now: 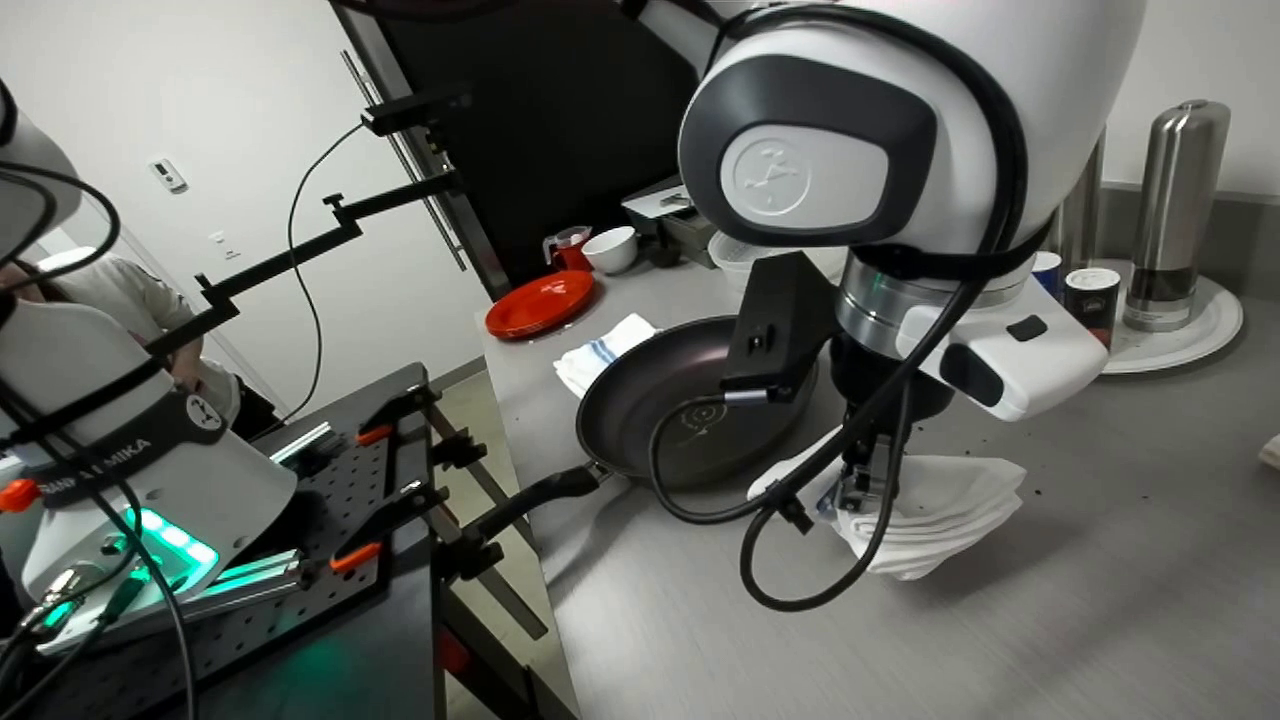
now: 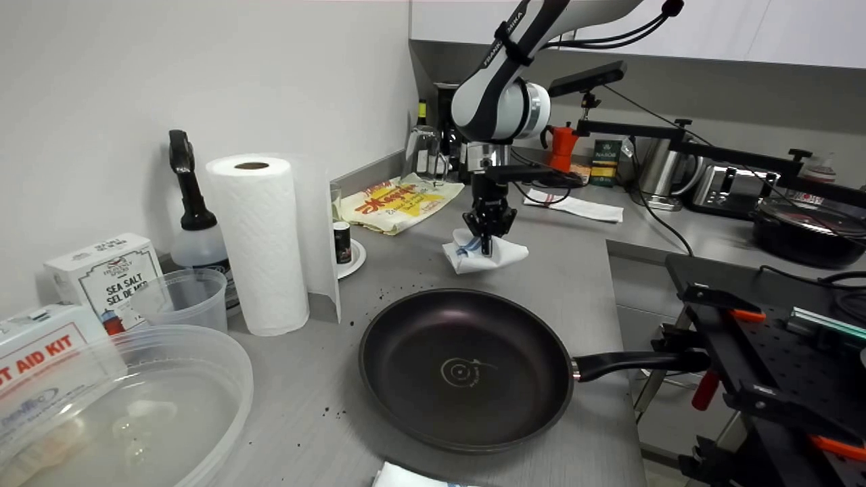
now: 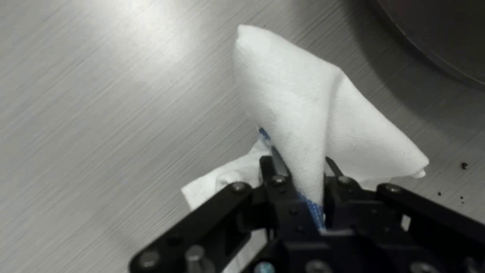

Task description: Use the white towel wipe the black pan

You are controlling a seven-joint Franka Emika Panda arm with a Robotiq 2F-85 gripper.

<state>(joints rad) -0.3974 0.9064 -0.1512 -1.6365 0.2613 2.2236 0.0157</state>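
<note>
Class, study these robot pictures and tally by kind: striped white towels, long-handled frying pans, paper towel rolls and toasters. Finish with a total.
Striped white towels: 3 (held towel, loose blue-striped towel, red-striped towel)
Long-handled frying pan: 1
Paper towel roll: 1
Toaster: 1
Total: 6

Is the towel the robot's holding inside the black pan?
No, the wrist view shows the gripper holding the white towel over the counter, beside the black pan.
</note>
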